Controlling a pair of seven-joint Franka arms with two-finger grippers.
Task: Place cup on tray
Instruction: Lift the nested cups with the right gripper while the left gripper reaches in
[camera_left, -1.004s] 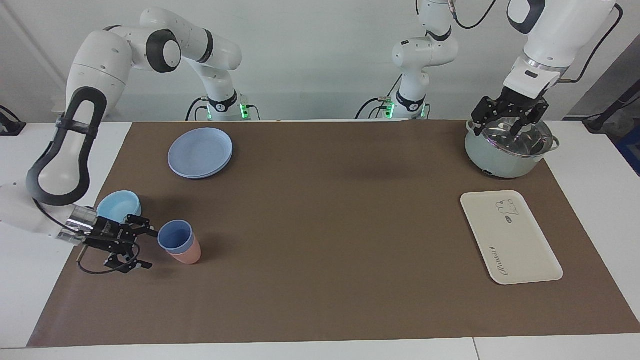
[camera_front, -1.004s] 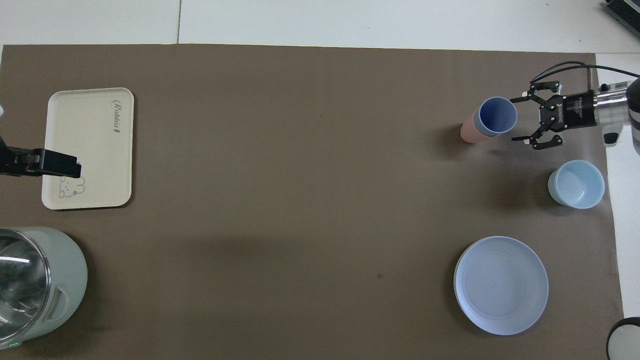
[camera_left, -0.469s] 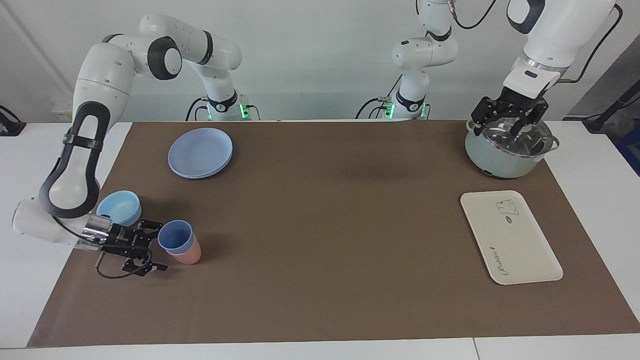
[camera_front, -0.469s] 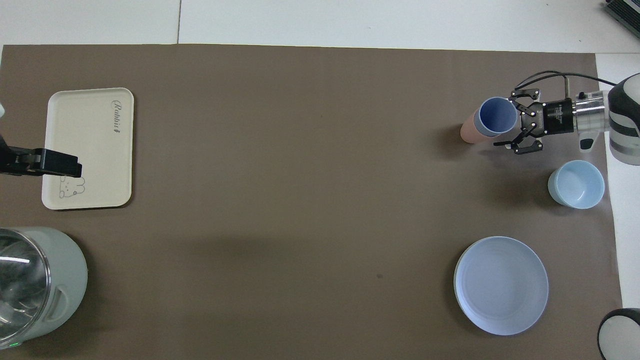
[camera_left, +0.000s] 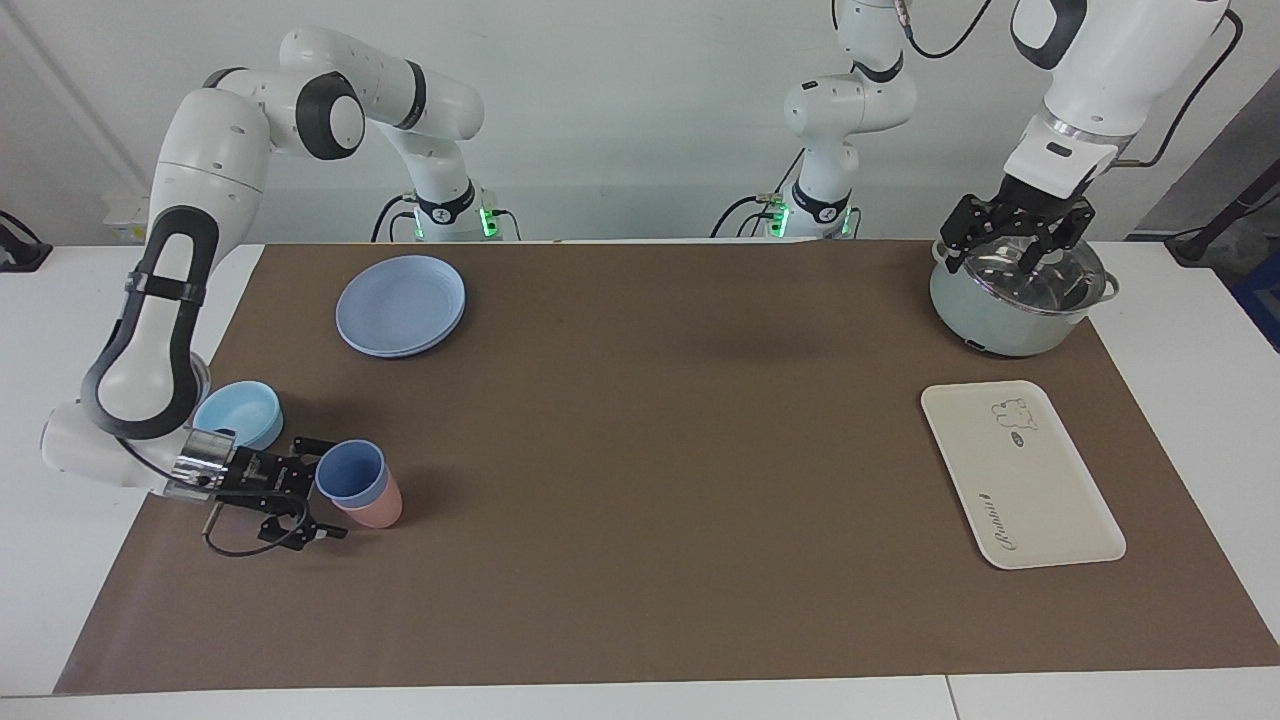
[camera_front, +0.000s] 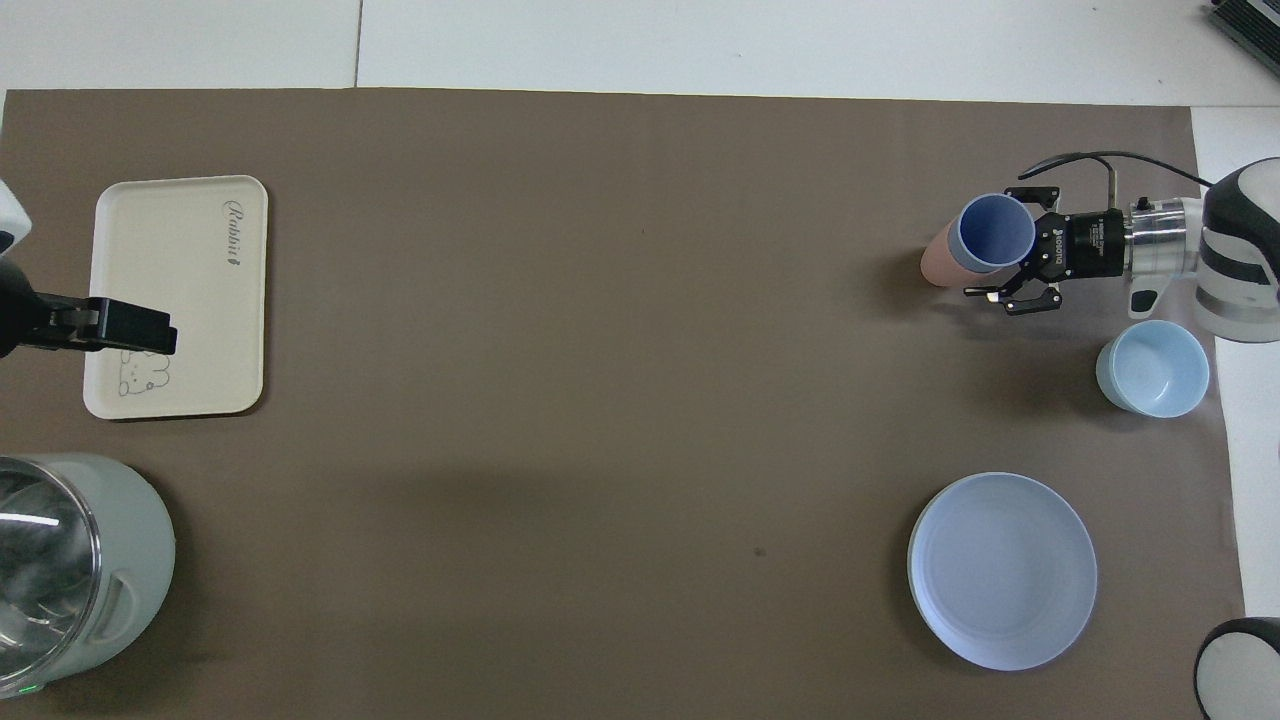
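Observation:
The periwinkle-blue cup (camera_left: 350, 472) sits nested in a salmon-pink tumbler (camera_left: 375, 512) near the right arm's end of the mat; it also shows in the overhead view (camera_front: 993, 233). My right gripper (camera_left: 320, 489) is low and level beside it, open, with one finger on each side of the cup's rim (camera_front: 1008, 242). I cannot tell if they touch. The cream tray (camera_left: 1040, 500) lies bare at the left arm's end (camera_front: 170, 300). My left gripper (camera_left: 1015, 235) waits open high over the tray.
A grey-green pot (camera_left: 1000, 320) with a glass lid stands nearer the robots than the tray. A light-blue bowl (camera_left: 238, 415) sits close to my right gripper's wrist. Round blue plates (camera_left: 400, 305) are stacked nearer the robots.
My right gripper has slid toward the stacked cups, from beside them to straddling the blue cup. The cups and the left arm have not moved.

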